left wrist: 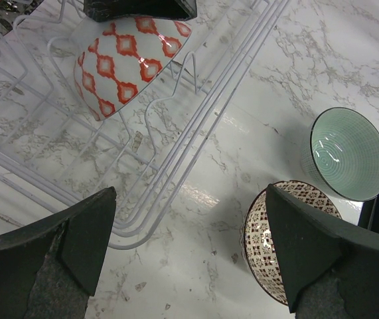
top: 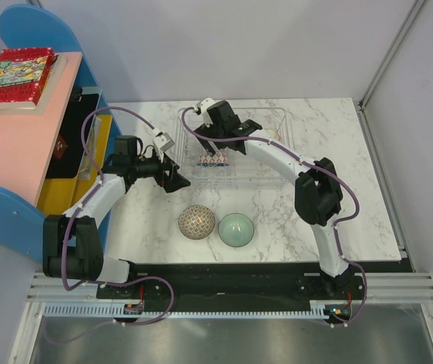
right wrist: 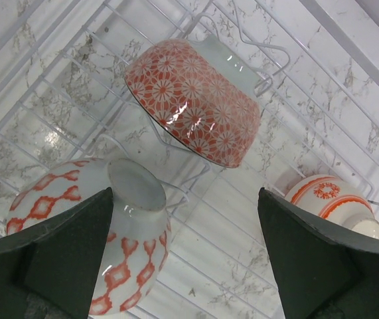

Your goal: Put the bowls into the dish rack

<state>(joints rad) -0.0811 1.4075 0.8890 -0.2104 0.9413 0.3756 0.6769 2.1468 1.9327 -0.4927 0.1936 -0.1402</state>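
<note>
The dish rack (top: 261, 163) of white wire sits at the table's back middle. In the right wrist view it (right wrist: 56, 86) holds an orange-red floral bowl (right wrist: 192, 109), an orange diamond-patterned bowl (right wrist: 109, 232) and a white bowl with orange rings (right wrist: 332, 203). My right gripper (right wrist: 185, 193) is open and empty just above them, the diamond bowl by its left finger. My left gripper (left wrist: 190, 193) is open and empty over bare table by the rack's near-left corner (left wrist: 143, 219). The beige lattice bowl (top: 196, 222) and the mint-green bowl (top: 236, 229) stand on the table in front.
A blue and pink shelf unit (top: 19, 144) with a book (top: 15, 76) on top stands left of the table. White walls close the back and right sides. The lattice bowl (left wrist: 259, 229) stands below and in front of my left gripper.
</note>
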